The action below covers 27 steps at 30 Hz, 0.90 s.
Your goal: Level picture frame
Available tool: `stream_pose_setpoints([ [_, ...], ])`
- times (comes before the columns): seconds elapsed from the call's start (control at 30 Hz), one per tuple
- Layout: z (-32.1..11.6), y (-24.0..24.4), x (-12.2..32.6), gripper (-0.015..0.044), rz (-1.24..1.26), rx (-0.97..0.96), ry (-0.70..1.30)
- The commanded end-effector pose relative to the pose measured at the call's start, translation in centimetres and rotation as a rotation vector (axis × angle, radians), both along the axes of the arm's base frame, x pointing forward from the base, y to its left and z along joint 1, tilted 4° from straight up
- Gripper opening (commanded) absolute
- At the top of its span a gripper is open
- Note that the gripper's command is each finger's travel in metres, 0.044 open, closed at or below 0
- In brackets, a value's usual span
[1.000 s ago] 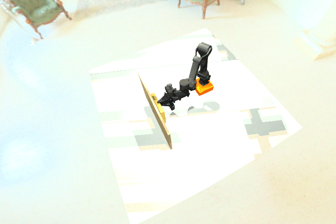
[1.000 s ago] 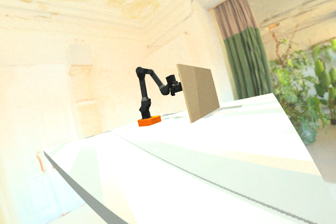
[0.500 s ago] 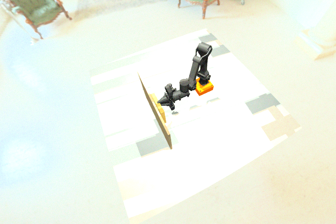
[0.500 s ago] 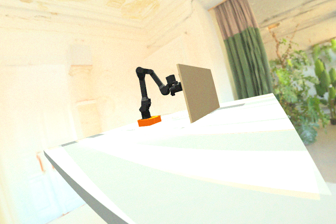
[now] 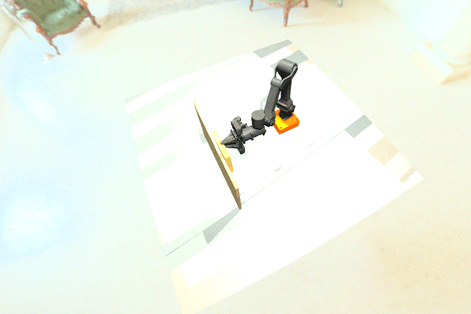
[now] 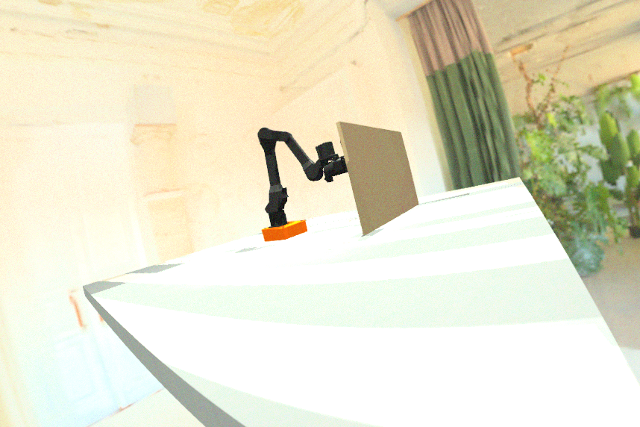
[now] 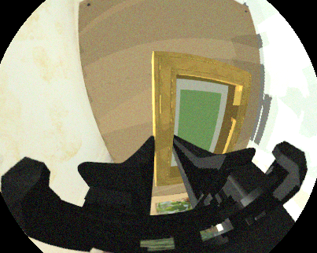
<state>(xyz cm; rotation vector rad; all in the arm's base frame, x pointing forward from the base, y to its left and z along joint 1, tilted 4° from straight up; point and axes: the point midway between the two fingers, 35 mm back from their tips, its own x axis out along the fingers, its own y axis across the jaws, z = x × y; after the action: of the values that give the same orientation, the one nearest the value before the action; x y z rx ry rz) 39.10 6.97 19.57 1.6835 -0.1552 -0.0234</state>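
Frame (image 5: 221, 149) (image 7: 164, 118): gold-toned, lightly streaked, wood or metallic paint unclear. Inside frame, flat matt green panel (image 7: 198, 118), pale grey smooth border. Behind frame, upright board (image 5: 213, 143) (image 6: 380, 174) (image 7: 119, 78): matt brown, faintly grainy. Out from frame, arm (image 5: 270, 101) (image 6: 272, 163): dark, mostly matt, plastic or metal unclear. Under arm, base block (image 5: 289, 124) (image 6: 285, 231): smooth, plastic-looking orange. Beyond board in exterior view, curtain (image 6: 468, 101): pleated cloth.
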Motion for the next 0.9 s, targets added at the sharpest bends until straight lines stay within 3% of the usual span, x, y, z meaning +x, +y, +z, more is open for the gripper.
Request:
stream_pose_setpoints([
  [0.0,0.17,-0.02,0.0,0.0,0.001,0.006,-0.003],
  [0.87,0.49,-0.06,-0.03,0.0,0.001,0.006,-0.003],
])
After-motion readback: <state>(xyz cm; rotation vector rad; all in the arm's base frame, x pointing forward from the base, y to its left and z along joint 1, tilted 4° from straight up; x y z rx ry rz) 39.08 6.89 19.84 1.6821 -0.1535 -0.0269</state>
